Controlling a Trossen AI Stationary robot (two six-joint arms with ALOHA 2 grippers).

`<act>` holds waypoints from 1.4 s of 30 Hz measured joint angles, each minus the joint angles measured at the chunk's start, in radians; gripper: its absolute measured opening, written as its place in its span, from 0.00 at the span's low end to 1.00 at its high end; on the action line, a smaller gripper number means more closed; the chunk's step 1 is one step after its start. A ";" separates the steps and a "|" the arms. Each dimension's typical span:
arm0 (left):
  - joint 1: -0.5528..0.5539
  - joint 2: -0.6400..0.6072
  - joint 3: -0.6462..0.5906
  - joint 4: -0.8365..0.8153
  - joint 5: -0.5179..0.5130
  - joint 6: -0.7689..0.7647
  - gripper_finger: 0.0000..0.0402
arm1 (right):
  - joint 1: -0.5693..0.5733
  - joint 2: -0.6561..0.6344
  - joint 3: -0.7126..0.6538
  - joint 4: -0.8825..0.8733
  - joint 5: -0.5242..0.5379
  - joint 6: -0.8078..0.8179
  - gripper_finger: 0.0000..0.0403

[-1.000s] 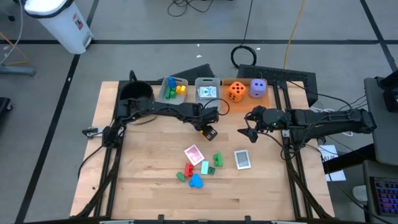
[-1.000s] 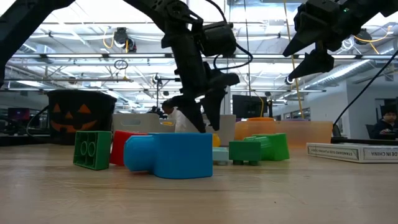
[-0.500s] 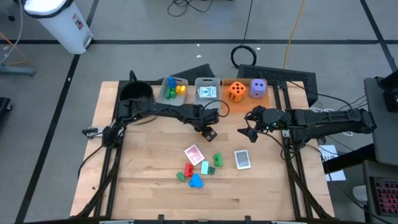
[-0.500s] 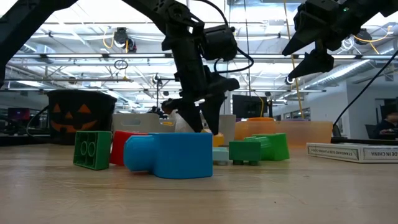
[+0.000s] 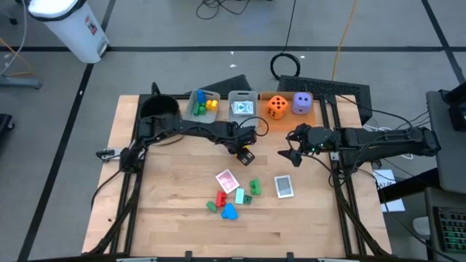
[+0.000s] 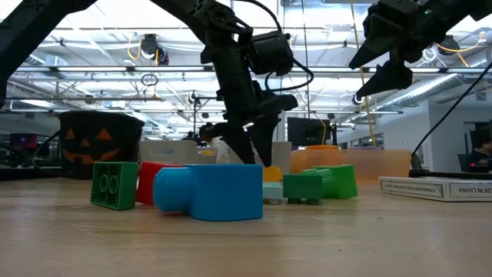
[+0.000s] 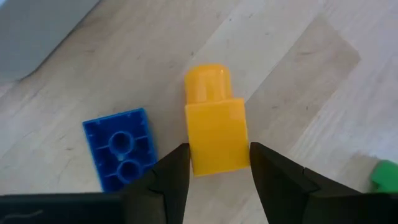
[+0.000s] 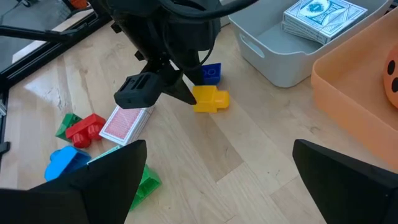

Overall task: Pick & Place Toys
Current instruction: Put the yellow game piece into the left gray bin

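With my left jaws [image 7: 214,177] set down astride the yellow block [image 7: 215,132], I judge the step in hand to be the grasp of that piece for carrying to a bin. My two fingers [image 7: 166,180] stand either side of the block's squarer end, close to its flanks, yet I cannot tell from the wrist view whether they bear on it; the block lies on the wooden surface [image 7: 298,81] and is not lifted. Just beside it lies a blue block [image 7: 119,147], studs-hollow up, apart from my fingers. Next move, in my estimation: close fully on the yellow piece, raise it straight, and avoid nudging the blue neighbour. In the high view my left arm reaches from the surface's far-left corner toward its middle, wrist pitched down over the block [image 5: 245,154]. Nearer the front edge lie the remaining loose pieces and a red-backed card [image 5: 227,180]. My right jaws [image 5: 292,153] hang spread wide and empty, above the surface, waiting. Beyond, the block bin [image 5: 202,104] holds sorted pieces.
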 joint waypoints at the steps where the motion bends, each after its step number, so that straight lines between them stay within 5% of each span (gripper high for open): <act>1: 0.000 0.000 0.000 0.007 0.003 -0.001 0.40 | 0.000 0.000 0.000 0.000 0.000 -0.001 0.99; 28: -0.005 0.016 0.003 -0.022 -0.009 0.029 0.38 | 0.000 0.000 0.000 -0.001 0.001 -0.004 0.99; 42: -0.007 0.013 0.001 -0.026 0.131 0.147 0.38 | 0.000 0.000 0.000 -0.001 0.000 -0.004 0.99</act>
